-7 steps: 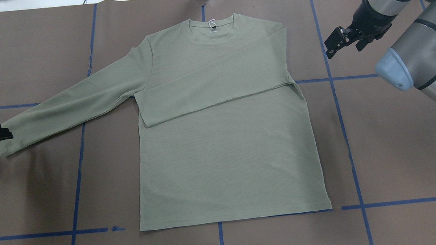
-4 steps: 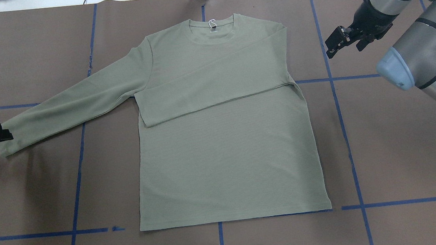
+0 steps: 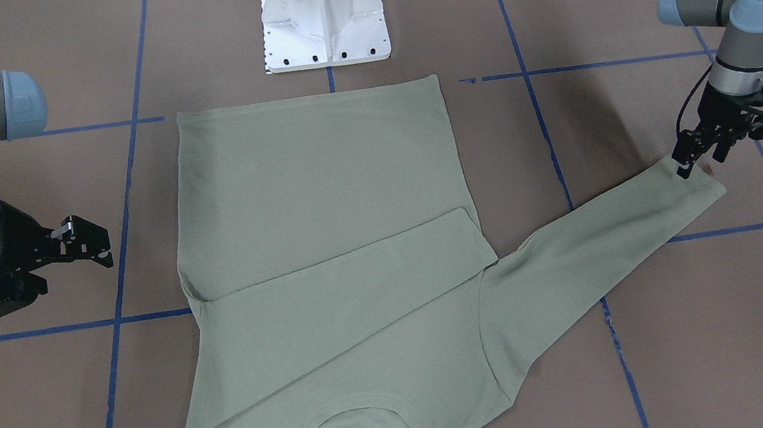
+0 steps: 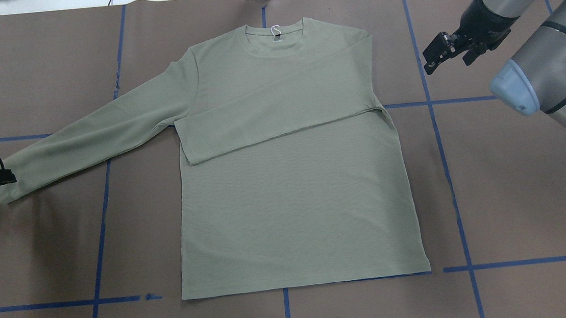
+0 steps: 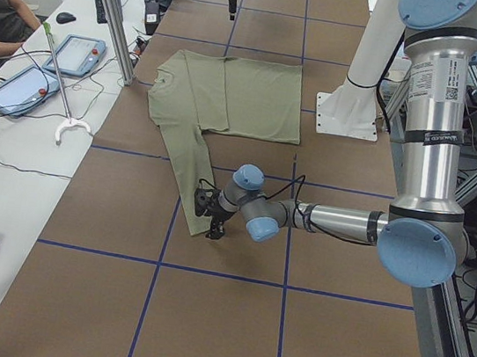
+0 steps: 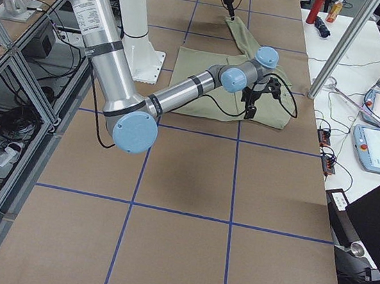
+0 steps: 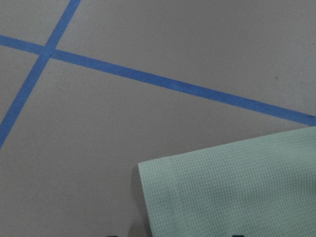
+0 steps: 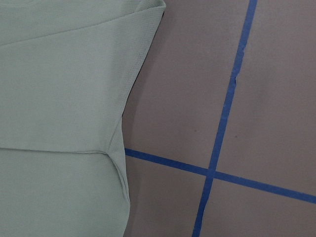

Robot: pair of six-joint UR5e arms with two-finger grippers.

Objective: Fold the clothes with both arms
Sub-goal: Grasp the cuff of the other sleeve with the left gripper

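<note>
The sage-green shirt lies flat and face up on the brown table, collar at the far edge. One sleeve is folded across the chest. The other sleeve stretches out to the left, ending in a cuff. My left gripper sits low at that cuff and is open, its fingertips just showing either side of the cuff in the left wrist view. My right gripper hovers open and empty over bare table beside the folded shoulder.
The white pedestal base stands at the near hem side. Blue tape lines grid the table. In the exterior left view a side bench holds tablets, cables and a seated person.
The right gripper has held still. The left gripper has stayed at the cuff. The shirt has not moved.
</note>
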